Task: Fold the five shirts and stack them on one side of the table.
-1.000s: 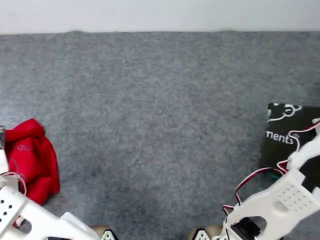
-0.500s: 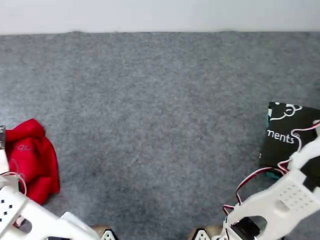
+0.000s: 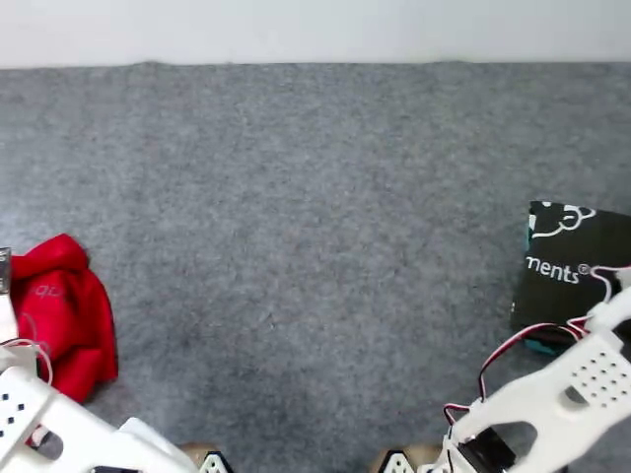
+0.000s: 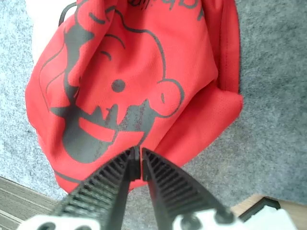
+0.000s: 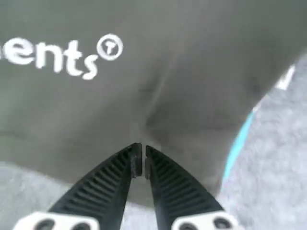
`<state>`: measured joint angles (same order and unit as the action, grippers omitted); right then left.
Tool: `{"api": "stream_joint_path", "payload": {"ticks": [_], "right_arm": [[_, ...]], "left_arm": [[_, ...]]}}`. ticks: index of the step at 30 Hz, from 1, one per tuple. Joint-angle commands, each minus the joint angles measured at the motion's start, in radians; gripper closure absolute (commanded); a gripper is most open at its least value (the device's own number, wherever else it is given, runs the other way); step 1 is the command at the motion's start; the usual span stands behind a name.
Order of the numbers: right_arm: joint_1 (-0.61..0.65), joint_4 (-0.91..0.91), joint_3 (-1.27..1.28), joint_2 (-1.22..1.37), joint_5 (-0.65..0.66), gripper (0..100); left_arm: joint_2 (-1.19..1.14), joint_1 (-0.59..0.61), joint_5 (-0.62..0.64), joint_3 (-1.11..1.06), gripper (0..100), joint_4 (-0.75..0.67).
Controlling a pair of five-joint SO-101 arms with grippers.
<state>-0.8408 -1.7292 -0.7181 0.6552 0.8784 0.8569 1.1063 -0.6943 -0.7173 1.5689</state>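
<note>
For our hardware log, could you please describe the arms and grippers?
The left arm and right arm have white plastic shells with small holes. Red, white and black cables loop along the right arm. The left gripper and right gripper have black, ribbed, tapering jaws.

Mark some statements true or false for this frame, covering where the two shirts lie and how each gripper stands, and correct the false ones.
1. The red shirt lies rumpled on the left arm's side of the table. True.
2. The black shirt sits mid-table. False: it lies at the edge on the right arm's side.
3. The left gripper is wide open. False: its jaws are shut, over the red shirt.
4. The right gripper is shut, over the black shirt. True.
5. A turquoise edge shows beneath the black shirt. True.
</note>
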Motion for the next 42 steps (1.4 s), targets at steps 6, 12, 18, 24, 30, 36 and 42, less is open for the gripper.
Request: {"api": "stream_joint_path", "payload": {"ticks": [6, 12, 18, 24, 30, 36, 42], "right_arm": [[-0.025, -0.067, -0.075, -0.203, 0.002, 99.0], [-0.016, -0.068, -0.058, -0.346, -0.164, 99.0], [0.050, -0.068, 0.219, -0.598, -0.175, 99.0], [0.157, -0.067, 0.620, -0.918, -0.176, 99.0], [0.268, -0.064, 0.896, -1.161, -0.176, 99.0], [0.288, -0.064, 0.991, -1.276, -0.176, 99.0], [0.285, -0.065, 1.020, -1.334, -0.176, 99.0]], "left_arm": [[0.018, 0.002, -0.005, 0.015, 98, 0.000], [0.017, 0.000, -0.005, 0.013, 98, -0.006], [0.009, -0.014, -0.077, 0.005, 94, -0.021], [0.006, -0.015, -0.273, 0.004, 78, -0.008], [0.006, -0.097, -0.448, -0.131, 77, -0.018], [0.006, -0.150, -0.453, -0.288, 77, -0.190], [0.006, -0.158, -0.454, -0.403, 77, -0.365]]}}
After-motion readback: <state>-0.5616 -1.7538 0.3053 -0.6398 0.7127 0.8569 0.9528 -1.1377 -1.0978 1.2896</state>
